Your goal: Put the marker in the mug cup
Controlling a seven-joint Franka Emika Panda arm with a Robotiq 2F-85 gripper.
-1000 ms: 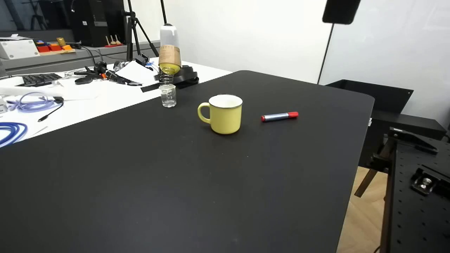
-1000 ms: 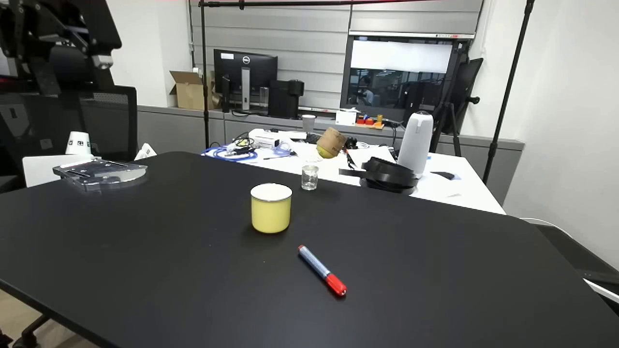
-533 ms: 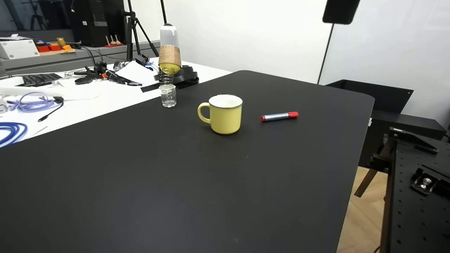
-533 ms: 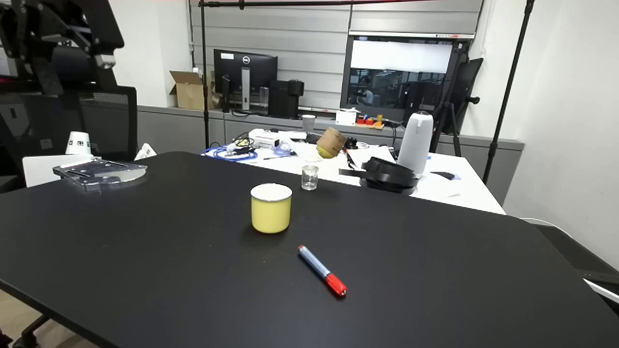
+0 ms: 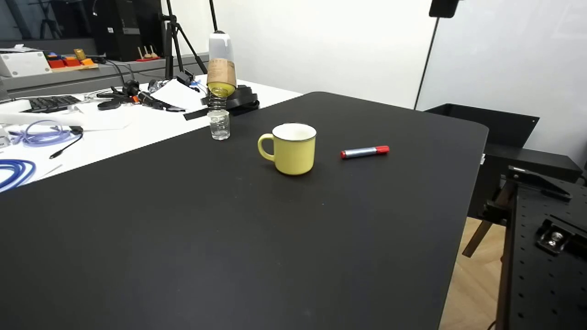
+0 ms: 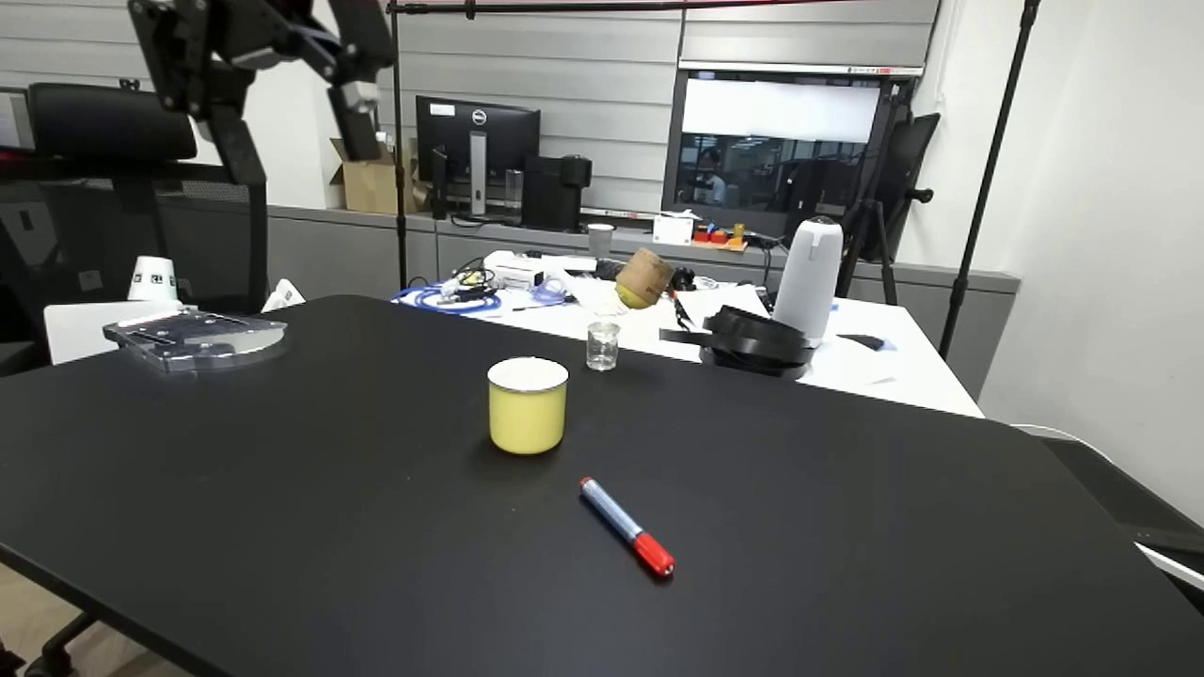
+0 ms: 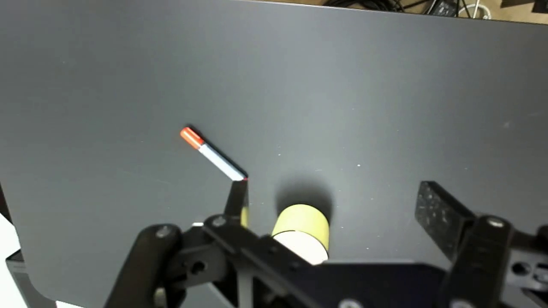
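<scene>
The marker (image 5: 365,152) lies on the black table (image 5: 275,256), well in from the edges on show. In an exterior view it is at 3 o'clock from the upright mug (image 5: 295,153), and open surface runs on past it to the table's edge (image 5: 474,176). In an exterior view it is between 4 and 5 o'clock from the mug, its red cap (image 6: 653,553) aimed away, a strip of open tabletop between the two; there a small glass (image 6: 602,346) stands near the edge at half past 1, and a clear slab (image 6: 193,334) lies by the edge between 9 and 10 o'clock. The gripper (image 7: 334,186) is well above the table, its jaws spread wide apart. In the wrist view the marker is at 10 o'clock from the mug, one fingertip (image 7: 236,197) just overlapping its end in sight, and broad open surface stretches from 12 to 1 o'clock, up to the table's edge.
</scene>
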